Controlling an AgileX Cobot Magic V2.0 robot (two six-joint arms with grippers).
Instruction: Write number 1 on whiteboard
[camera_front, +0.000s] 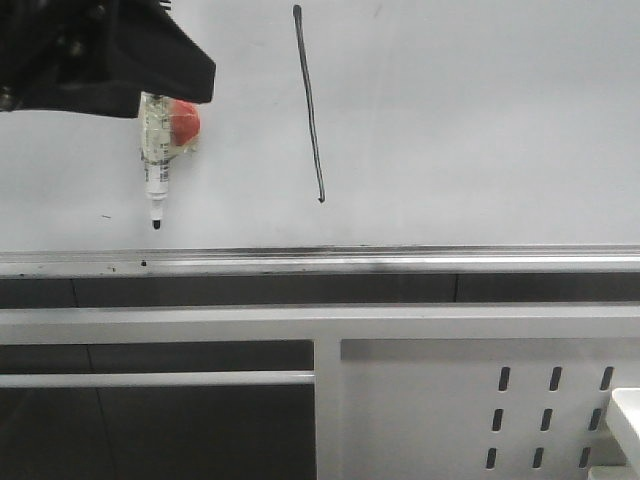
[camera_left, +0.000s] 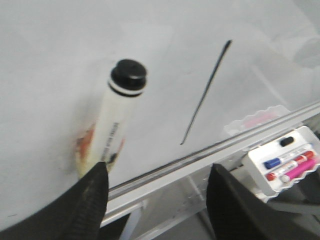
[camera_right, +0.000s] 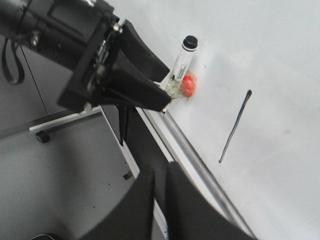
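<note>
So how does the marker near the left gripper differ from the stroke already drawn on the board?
The marker is a thick, pale barrel with a black tip, while the number 1 is a thin black line. The marker hangs close to vertical in the front view, tip down; the stroke leans slightly and ends in a tiny hook. The marker sits well left of the stroke and reaches lower. Both show against the whiteboard, above its rail.

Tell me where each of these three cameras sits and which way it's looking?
Front view: faces the whiteboard head-on, with the number 1; the left tool is open near a marker.
Left wrist view: rides the left arm, looking along the marker at the board; both black fingers show.
Right wrist view: rides the right arm, seeing the left tool from the side, with the right tool shut.
All three share the stroke.
</note>
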